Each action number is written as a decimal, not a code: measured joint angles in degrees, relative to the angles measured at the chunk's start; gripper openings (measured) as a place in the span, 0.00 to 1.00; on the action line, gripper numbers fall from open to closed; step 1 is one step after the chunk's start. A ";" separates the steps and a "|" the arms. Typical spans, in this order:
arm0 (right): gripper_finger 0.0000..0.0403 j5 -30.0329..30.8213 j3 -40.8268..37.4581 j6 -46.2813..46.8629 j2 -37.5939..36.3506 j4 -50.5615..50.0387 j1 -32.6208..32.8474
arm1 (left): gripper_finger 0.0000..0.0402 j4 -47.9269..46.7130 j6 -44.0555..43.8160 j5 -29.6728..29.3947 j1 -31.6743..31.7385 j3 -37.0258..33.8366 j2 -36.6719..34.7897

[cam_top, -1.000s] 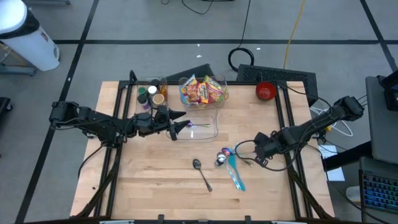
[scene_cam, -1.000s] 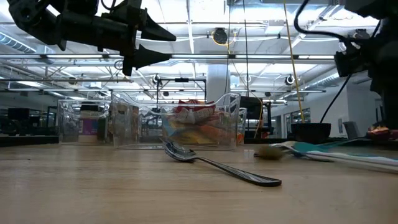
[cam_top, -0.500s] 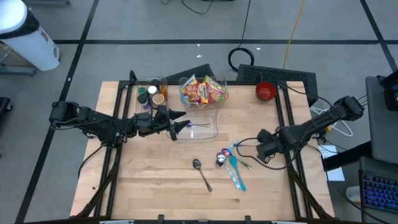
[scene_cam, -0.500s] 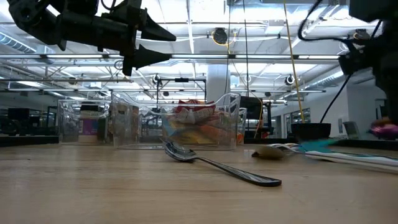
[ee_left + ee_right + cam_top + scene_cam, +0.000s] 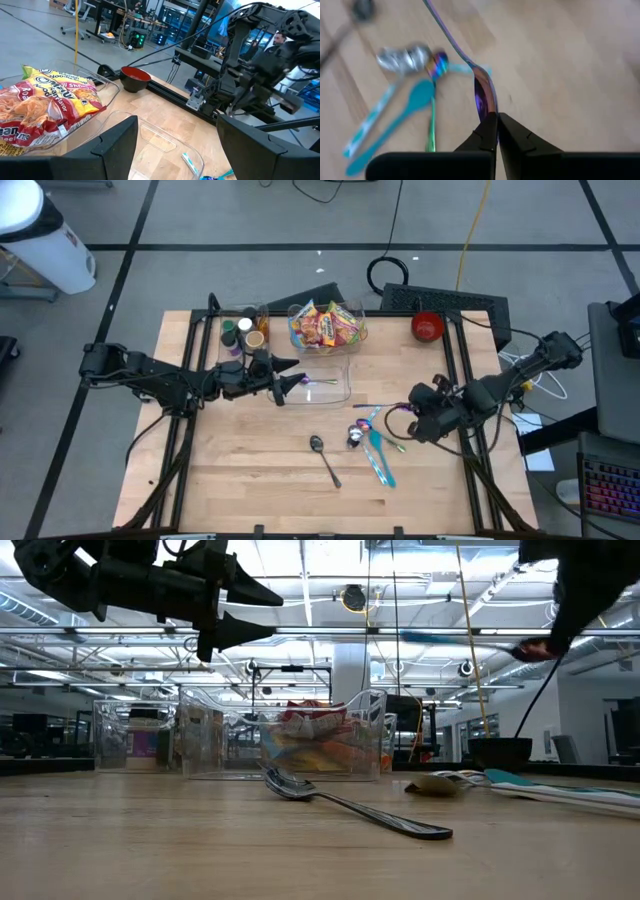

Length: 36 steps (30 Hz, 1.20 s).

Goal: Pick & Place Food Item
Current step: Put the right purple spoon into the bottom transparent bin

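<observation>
My right gripper (image 5: pixel 405 411) hangs above the table's right half, shut on an iridescent purple spoon (image 5: pixel 470 65), which also shows as a thin bar (image 5: pixel 460 638) high over the wood. Below it lie two teal spoons (image 5: pixel 378 455), one with a shiny metal bowl, and a metal spoon (image 5: pixel 325 459). My left gripper (image 5: pixel 298 382) stands open and level over a clear tub (image 5: pixel 328 387) with a spoon in it. Behind that, a second clear tub (image 5: pixel 325 326) holds noodle packets (image 5: pixel 45 100). My right gripper pinches the tip of the spoon's bowl (image 5: pixel 487 107) between its two fingers (image 5: pixel 487 132). They come slanting down from the table's right, along the spoon. The handle (image 5: pixel 437 20) points away toward the table's left, and the spoon is lifted clear of the table.
A red bowl (image 5: pixel 427 327) sits at the far right corner, and small jars (image 5: pixel 243 332) stand in a clear holder at the far left. Bare wood lies along the near edge. Cables and a black board lie beyond the far edge.
My right gripper has risen and tipped, drifting slightly toward the table's left, staying shut. The iridescent spoon has come up with it from among the utensils and now hangs clear of the wood. The teal spoons stay on the table.
</observation>
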 joint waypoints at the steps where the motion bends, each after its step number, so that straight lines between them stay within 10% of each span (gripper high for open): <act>1: 0.00 1.93 0.00 -1.16 0.00 1.88 0.39 | 0.70 0.00 0.00 0.00 -0.01 0.00 0.02; 10: 0.00 23.81 -8.35 -28.04 0.02 40.28 -2.48 | 0.70 2.48 2.04 -0.01 -0.01 0.00 0.19; 15: 0.00 14.24 -15.68 -46.61 0.04 71.61 -10.00 | 0.70 7.00 6.70 1.45 -0.63 0.32 2.83; 23: 0.00 1.86 -27.29 -48.95 3.51 99.56 -20.15 | 0.70 7.85 13.03 3.75 -1.98 7.67 9.35; 36: 0.00 -2.12 -28.37 -45.95 7.93 100.88 -23.99 | 0.70 7.60 27.67 6.38 -2.60 17.62 13.42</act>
